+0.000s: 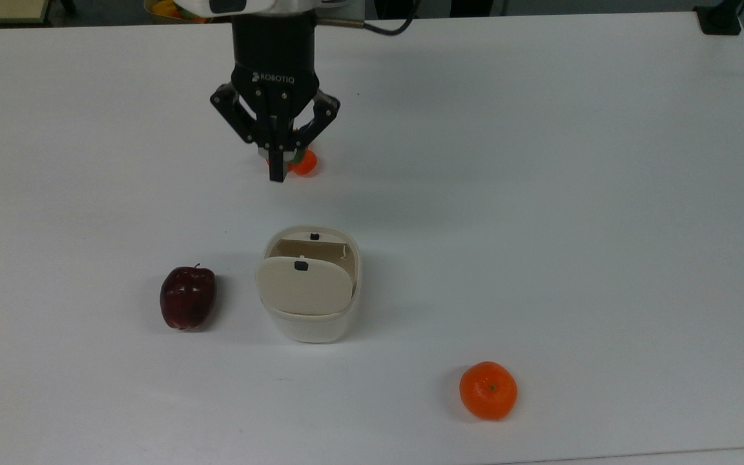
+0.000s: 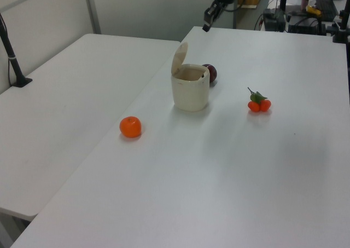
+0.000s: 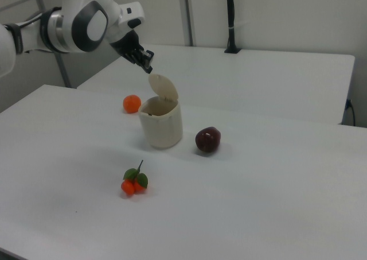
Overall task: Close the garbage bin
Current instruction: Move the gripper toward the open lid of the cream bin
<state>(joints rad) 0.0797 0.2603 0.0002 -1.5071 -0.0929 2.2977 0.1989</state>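
The garbage bin (image 1: 310, 284) stands mid-frame in the top view on the white table (image 1: 540, 194), lid (image 3: 163, 88) raised (hinged upright). The gripper (image 1: 277, 169) hangs above it in the frame, fingers (image 1: 277, 173) pressed together, empty.

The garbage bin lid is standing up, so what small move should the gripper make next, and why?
Probably carry the gripper on toward the raised lid, staying above its top edge. The garbage bin is open with the lid tilted up at the hinge, and the gripper hangs in the air apart from it, fingers shut. From above and behind the lid, a downward push could fold it shut.
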